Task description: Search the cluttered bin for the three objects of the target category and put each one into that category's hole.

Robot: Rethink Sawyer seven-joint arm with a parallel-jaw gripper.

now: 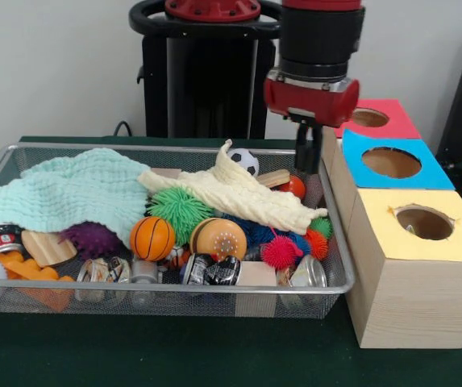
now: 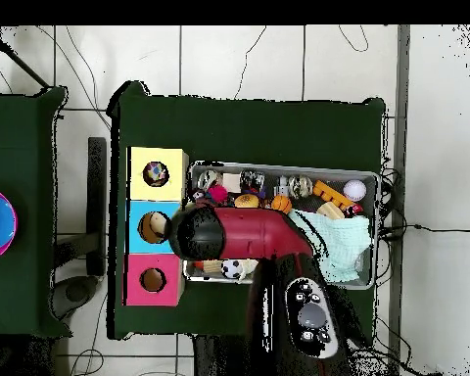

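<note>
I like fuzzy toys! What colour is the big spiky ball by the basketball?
Green spiky ball, clearest in the front view.

Robotics lab. Red and black arm (image 2: 258, 235) on pedestal at green-covered bench (image 1: 174, 355). Wire bin (image 1: 214, 288) of mixed toys, cans, cloths; wooden boxes (image 1: 416, 266) with coloured tops and round holes. Cables (image 2: 268, 49) across tiled floor (image 2: 239, 59); plain wall.
</note>
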